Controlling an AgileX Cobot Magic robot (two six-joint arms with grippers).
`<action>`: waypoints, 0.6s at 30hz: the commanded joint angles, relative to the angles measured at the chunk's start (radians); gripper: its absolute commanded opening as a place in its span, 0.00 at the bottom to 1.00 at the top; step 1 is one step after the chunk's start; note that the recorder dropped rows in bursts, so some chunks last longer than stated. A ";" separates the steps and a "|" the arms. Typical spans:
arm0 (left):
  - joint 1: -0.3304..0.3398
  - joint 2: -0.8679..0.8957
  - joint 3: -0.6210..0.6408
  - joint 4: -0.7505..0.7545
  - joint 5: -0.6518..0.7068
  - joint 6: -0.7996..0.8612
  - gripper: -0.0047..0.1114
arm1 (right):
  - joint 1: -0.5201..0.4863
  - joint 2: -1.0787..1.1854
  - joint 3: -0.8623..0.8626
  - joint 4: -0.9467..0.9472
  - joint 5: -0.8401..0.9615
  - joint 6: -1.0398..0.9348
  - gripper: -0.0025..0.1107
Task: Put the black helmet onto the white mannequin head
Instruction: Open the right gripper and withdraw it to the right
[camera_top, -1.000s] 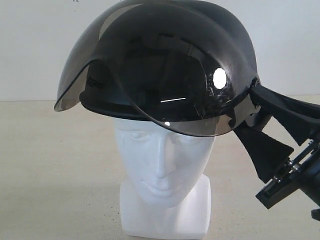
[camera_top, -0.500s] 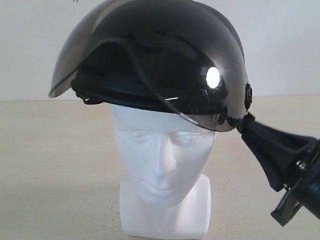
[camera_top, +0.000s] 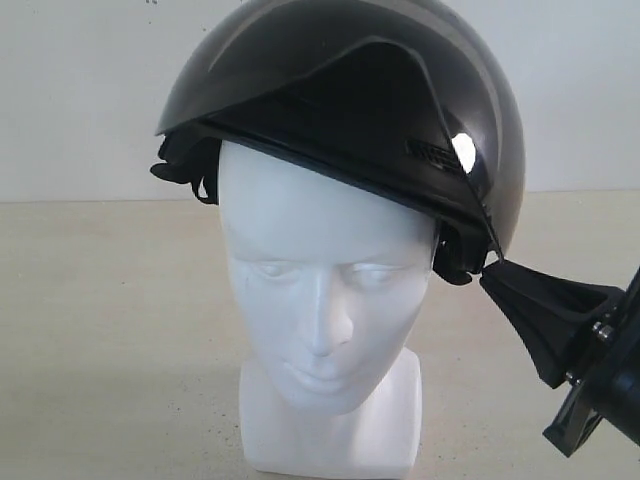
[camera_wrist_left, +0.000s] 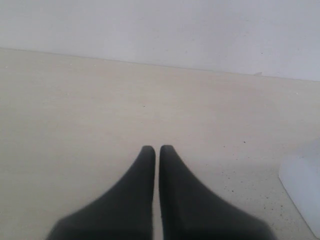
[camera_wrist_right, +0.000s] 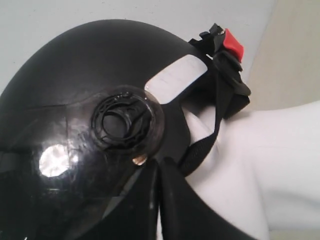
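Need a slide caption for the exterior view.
Black helmet sits on white mannequin head; right tool, closed, at its lower rim.

The black helmet (camera_top: 340, 110) sits on the white mannequin head (camera_top: 325, 300), covering the crown and tilted, its rim lower on the view's right. Its tinted visor (camera_top: 260, 50) seems flipped up over the shell. The head stands upright, face forward, forehead bare.
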 joint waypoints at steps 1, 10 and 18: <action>0.004 -0.002 0.004 -0.003 -0.004 0.003 0.08 | -0.002 -0.003 0.003 -0.019 -0.019 -0.020 0.10; 0.004 -0.002 0.004 -0.003 -0.004 0.003 0.08 | -0.002 -0.010 0.003 -0.021 -0.024 -0.022 0.31; 0.004 -0.002 0.004 -0.003 -0.004 0.003 0.08 | -0.002 -0.119 0.017 -0.013 0.089 -0.036 0.31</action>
